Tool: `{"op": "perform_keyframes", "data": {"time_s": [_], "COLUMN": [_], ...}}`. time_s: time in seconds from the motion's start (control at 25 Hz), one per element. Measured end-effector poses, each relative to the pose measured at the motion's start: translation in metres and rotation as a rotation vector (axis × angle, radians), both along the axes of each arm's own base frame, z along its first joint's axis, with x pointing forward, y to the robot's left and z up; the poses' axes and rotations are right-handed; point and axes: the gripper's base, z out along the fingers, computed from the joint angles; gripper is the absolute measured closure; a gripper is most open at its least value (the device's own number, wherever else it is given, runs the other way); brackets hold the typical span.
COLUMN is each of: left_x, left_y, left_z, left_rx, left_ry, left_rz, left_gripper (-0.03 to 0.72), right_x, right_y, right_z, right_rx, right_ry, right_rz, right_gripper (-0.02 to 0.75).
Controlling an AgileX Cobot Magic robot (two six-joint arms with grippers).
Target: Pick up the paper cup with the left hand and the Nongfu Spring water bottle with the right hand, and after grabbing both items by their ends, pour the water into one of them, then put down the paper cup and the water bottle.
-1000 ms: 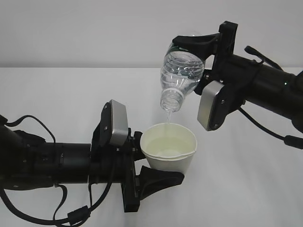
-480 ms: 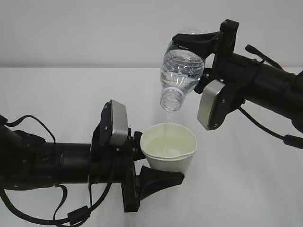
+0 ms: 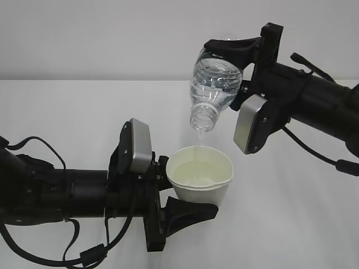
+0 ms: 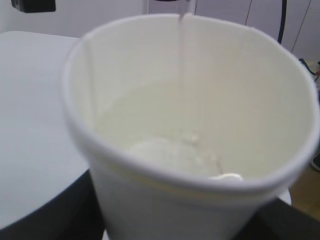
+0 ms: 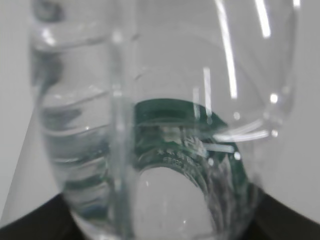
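Note:
The off-white paper cup [image 3: 201, 180] is held upright above the table by my left gripper [image 3: 178, 196], which is shut on its lower wall. The cup fills the left wrist view [image 4: 190, 150], with water [image 4: 170, 155] pooled at its bottom. My right gripper [image 3: 247, 67] is shut on the base end of the Nongfu Spring water bottle [image 3: 215, 89], which is tipped neck down above the cup. A thin stream of water [image 3: 198, 138] falls from the open neck into the cup. The bottle's clear body and green label [image 5: 170, 130] fill the right wrist view.
The white table [image 3: 73, 112] spreads under both arms, with a pale wall behind. The left arm's black cables [image 3: 84, 252] hang near the front edge. In the left wrist view the table's rim [image 4: 30, 190] lies at left.
The bottle's tilt is about the same; the stream keeps falling into the cup. Both arms and the cup stay in place.

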Motion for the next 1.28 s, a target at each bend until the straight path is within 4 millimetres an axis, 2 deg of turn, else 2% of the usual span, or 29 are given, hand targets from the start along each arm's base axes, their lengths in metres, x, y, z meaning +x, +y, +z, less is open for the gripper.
{"op": "perform_keyframes", "data": {"time_s": [0.64,1.28], "left_x": [0.0000,0.0007], "left_y": [0.0000,0.0001], "left_z": [-0.0001,0.0000], "left_rx": [0.002,-0.001], "left_ry": [0.000,0.002], "left_rz": [0.000,0.008], "left_gripper": [0.235,0.235], "right_x": [-0.0025,0.0007], "right_y": [-0.0012,-0.0054], "right_z": [-0.0041,-0.0027], "right_rx": [0.065,0.267], "right_ry": [0.090,0.265], "right_rz": [0.002,-0.031], "right_gripper": [0.300,0.300]}}
